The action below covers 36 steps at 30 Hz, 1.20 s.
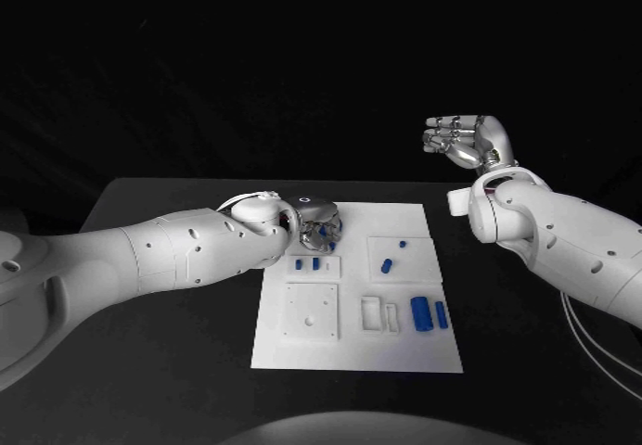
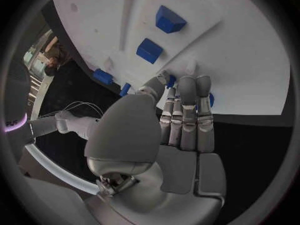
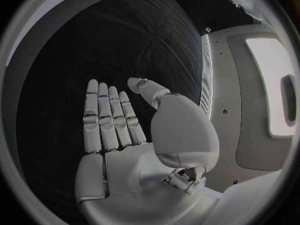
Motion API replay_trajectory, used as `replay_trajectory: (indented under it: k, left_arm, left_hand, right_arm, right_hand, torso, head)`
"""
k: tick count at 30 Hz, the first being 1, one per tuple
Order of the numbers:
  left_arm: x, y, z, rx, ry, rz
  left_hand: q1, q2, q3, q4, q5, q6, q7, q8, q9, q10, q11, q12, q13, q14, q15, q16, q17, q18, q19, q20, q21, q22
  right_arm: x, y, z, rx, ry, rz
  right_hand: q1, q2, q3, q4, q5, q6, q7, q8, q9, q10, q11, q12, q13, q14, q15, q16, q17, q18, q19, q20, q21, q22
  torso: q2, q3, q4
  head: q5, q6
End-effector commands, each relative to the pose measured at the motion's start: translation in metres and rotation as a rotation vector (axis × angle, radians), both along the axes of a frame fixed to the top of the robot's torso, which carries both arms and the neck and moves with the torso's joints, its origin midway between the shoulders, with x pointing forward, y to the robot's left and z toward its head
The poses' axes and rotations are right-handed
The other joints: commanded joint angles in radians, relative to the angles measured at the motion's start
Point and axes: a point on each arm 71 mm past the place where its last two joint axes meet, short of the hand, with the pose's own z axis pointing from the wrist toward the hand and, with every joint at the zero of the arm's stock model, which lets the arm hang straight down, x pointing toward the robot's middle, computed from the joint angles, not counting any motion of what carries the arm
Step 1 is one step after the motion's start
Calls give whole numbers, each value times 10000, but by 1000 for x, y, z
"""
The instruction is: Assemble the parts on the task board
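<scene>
Head view: board nearest, white, flat mid-table, long side running away from the camera. On it, near right: two blue cylinders lying side by side, just beside a white slotted block. Near left: square white plate, no blue on it. Further back, small white tray with two small blue pegs standing in it; to its right a bigger white tile carrying two blue pieces, one near its middle, one nearer its far edge. Left hand is over the board's far left corner, fingers pointing down close to the surface; can't tell from here if it touches or holds anything. Right hand is raised well off the board, past the table's far right side, fingers curled in this view. Left wrist view: left hand has fingers bent and packed together, tips down at the board, thumb alongside. A bit of blue shows at the fingertips, whether it's gripped or just behind them can't be told. Two blue blocks stand on a raised white tile beyond the fingers, two smaller blue bits near the board edge. Right wrist view: right hand fingers extended, side by side, thumb out, palm bare, nothing held, dark background behind it.
</scene>
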Motion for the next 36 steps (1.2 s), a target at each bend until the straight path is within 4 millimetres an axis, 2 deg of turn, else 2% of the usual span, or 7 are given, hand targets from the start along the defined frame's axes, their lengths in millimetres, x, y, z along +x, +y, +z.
replay_trajectory:
  k: [1,10,16,21,22,26,36]
  left_arm:
    - [-1,-2,-2,-36,-86,-58]
    - [-1,-3,-4,-9,36,-84]
    - [-2,-2,-5,142,206,-81]
    - [-2,-1,-6,247,294,-75]
    - [-2,-1,-6,250,295,-77]
    - [-2,-1,-6,242,257,-33]
    - [-2,0,-4,-25,-107,109]
  left_hand:
    - [-83,44,79,16,34,5,13,-24,-13,47,-45,-12,-17,82,7,98,-9,144,86,15,49,65]
    - [-128,160,240,55,-9,80,13,-23,-24,488,-146,-11,-17,288,-20,569,88,165,190,0,55,216]
    - [-17,368,251,-63,-7,747,-4,1,-4,1154,-301,-10,-8,462,-73,853,162,170,276,-41,129,261]
    - [82,607,91,-241,-11,1254,-56,-10,6,1651,-433,-6,1,572,-123,1078,233,150,294,-88,194,271]
    - [95,728,-48,-354,-8,1390,-84,-2,12,1765,-478,0,5,607,-147,1162,249,130,303,-115,245,270]
    - [77,902,-246,-527,21,1528,-104,-25,8,1856,-511,-6,4,639,-175,1221,243,99,300,-155,316,263]
    - [12,1059,-399,-722,88,1718,-134,-28,13,1994,-565,-8,4,750,-214,1295,236,109,359,-193,436,254]
  right_arm:
    - [0,2,1,22,-85,189]
    - [0,4,1,39,-27,239]
    - [0,5,1,46,6,273]
    - [0,5,1,52,29,296]
    - [0,5,1,53,31,298]
    - [0,6,1,56,35,307]
    - [0,6,1,58,42,311]
  right_hand:
    - [-77,42,10,21,16,-1,32,21,7,54,21,-51,-10,77,16,-53,-13,67,52,-16,-43,-5]
    - [-81,45,-2,23,29,-12,32,23,8,53,22,-51,-10,81,21,-53,-13,21,62,-55,-42,-5]
    - [-85,48,-3,24,31,-14,34,22,7,54,22,-51,-10,83,23,-52,-13,11,65,-65,-42,-5]
    - [-89,53,-5,23,30,-14,34,21,7,60,21,-51,-10,88,22,-51,-12,1,74,-76,-39,-4]
    - [-87,55,-4,22,32,-4,32,22,8,61,19,-52,-10,89,20,-52,-13,-1,74,-79,-40,-4]
    - [-87,59,-4,20,33,4,32,23,8,60,19,-52,-10,90,20,-52,-13,-6,77,-84,-40,-4]
    - [-85,63,-6,14,33,7,32,22,8,65,18,-53,-10,92,19,-52,-12,-16,81,-92,-41,-4]
  torso:
    - [-4,-6,15]
    - [-12,-7,16]
    - [-11,-1,15]
    - [-8,-1,15]
    - [-8,-1,15]
    - [-9,-6,17]
    - [-11,-8,16]
  head:
    - [-1,-9]
    - [3,-36]
    - [2,-63]
    - [13,-75]
    - [13,-75]
    - [15,-73]
    - [41,-21]
